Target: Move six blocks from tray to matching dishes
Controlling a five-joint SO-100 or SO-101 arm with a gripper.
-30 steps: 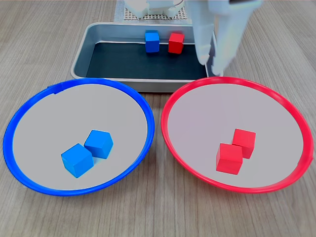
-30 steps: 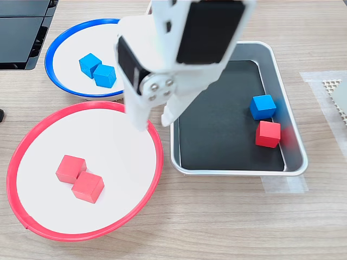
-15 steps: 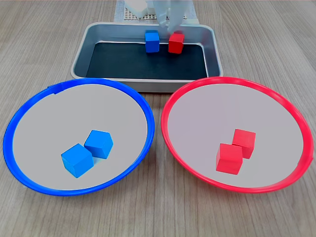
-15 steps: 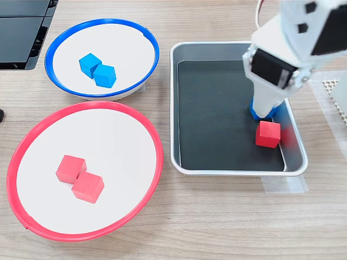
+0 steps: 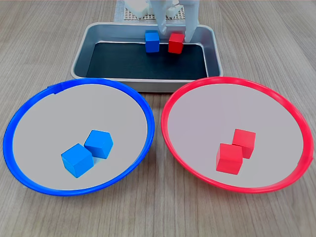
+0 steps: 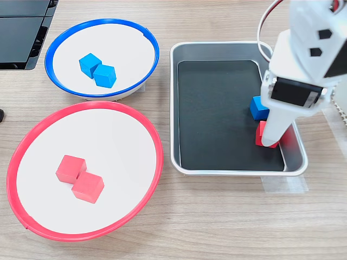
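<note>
While the jaws straddled it: red cube (image 5: pixel 176 43) sat at the tray's (image 5: pixel 81 54) back wall, not yet clamped.
Gripper (image 5: pixel 176 35): spread, holding nothing.
Neighbour: blue cube (image 5: pixel 152 41) just beside; a finger (image 5: pixel 163 19) in that gap might nudge it.
Wall: closeness might block a finger.

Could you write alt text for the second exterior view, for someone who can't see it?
A white robot gripper reaches down over a red block beside a blue block in a metal tray. Beside it, a blue-rimmed dish holds two blue blocks; a red-rimmed dish holds two red.
</note>
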